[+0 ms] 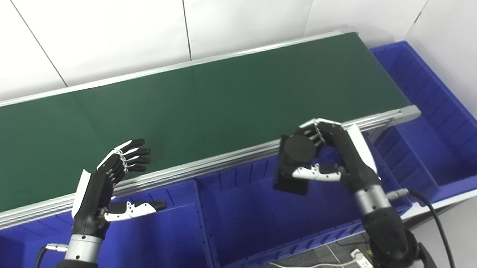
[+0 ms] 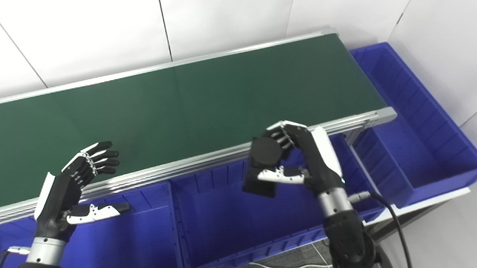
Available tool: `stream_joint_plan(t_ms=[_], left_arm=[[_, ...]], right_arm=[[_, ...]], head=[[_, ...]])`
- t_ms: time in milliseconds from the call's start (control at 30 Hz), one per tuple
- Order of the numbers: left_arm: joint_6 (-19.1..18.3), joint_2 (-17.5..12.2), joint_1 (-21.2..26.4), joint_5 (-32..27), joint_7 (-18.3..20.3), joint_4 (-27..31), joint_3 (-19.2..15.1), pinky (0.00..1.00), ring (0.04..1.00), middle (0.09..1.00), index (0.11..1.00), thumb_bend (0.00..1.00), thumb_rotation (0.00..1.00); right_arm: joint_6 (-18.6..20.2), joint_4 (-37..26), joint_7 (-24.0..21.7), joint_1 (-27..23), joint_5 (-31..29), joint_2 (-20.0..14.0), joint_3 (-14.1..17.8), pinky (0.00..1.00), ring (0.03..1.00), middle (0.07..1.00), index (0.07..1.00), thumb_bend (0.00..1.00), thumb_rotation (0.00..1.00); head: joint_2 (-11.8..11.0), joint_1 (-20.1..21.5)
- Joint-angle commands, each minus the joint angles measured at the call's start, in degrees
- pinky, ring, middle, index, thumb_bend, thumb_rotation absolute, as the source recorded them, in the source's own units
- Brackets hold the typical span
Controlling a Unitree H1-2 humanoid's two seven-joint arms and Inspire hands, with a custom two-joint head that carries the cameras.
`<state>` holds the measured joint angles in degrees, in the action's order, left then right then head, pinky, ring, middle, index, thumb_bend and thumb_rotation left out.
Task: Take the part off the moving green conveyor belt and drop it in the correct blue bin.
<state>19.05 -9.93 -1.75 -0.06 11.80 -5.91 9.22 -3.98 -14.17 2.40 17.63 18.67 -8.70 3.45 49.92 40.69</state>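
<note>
My right hand [image 1: 329,152] is shut on a black part [image 1: 294,163], a round disc on a flat square base. It holds the part above the middle blue bin [image 1: 245,223], just off the near rail of the green conveyor belt [image 1: 202,107]. The part also shows in the right eye view [image 2: 263,166]. My left hand [image 1: 110,182] is open and empty, its fingers spread over the belt's near edge above the left blue bin [image 1: 153,247]. No other part lies on the belt.
A long blue bin [image 1: 447,134] stands at the belt's right end. The belt's aluminium rail [image 1: 223,158] runs between the hands and the belt. White wall panels stand behind. Cables and a power strip [image 1: 361,258] lie on the floor below.
</note>
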Motion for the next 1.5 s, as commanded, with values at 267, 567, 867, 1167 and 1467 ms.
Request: stream_joint_plan(t_ms=[267, 567, 867, 1167, 1467], left_arm=[[1.5, -0.2, 0.4, 0.3, 0.5, 2.1, -0.7, 0.63, 0.68, 0.722, 0.775, 0.81, 0.0], [0.2, 0.2, -0.3, 0.8, 0.6, 3.9, -0.5, 0.64, 0.685, 0.723, 0.774, 0.81, 0.0], [-0.6, 0.5, -0.6, 1.5, 0.5, 5.0, -0.4, 0.63, 0.683, 0.721, 0.775, 0.82, 0.0], [-1.0, 0.8, -0.9, 1.8, 0.4, 5.1, -0.3, 0.63, 0.683, 0.726, 0.777, 0.82, 0.0], [-0.9, 1.0, -1.1, 2.0, 0.4, 5.3, -0.4, 0.63, 0.685, 0.725, 0.772, 0.82, 0.0]], right_arm=[[-6.1, 7.0, 4.4, 0.2, 1.0, -0.5, 0.8, 0.29, 0.384, 0.464, 0.526, 0.52, 0.0], [-9.7, 12.3, 6.2, -0.3, 1.8, -0.6, 0.1, 0.31, 0.393, 0.486, 0.528, 0.52, 0.0], [-10.7, 11.7, 6.2, -0.1, 1.8, -1.1, -0.8, 0.51, 0.617, 0.702, 0.7, 0.95, 0.04], [-10.9, 10.8, 6.3, 0.7, 1.8, -1.6, -0.8, 0.58, 0.711, 0.816, 0.776, 1.0, 0.1], [-11.4, 10.2, 6.0, 0.9, 0.9, -1.6, -0.9, 0.59, 0.717, 0.838, 0.787, 1.0, 0.11]], head=[[0.2, -0.9], [0.1, -2.3], [0.0, -2.8], [-0.2, -4.1], [-0.4, -4.4]])
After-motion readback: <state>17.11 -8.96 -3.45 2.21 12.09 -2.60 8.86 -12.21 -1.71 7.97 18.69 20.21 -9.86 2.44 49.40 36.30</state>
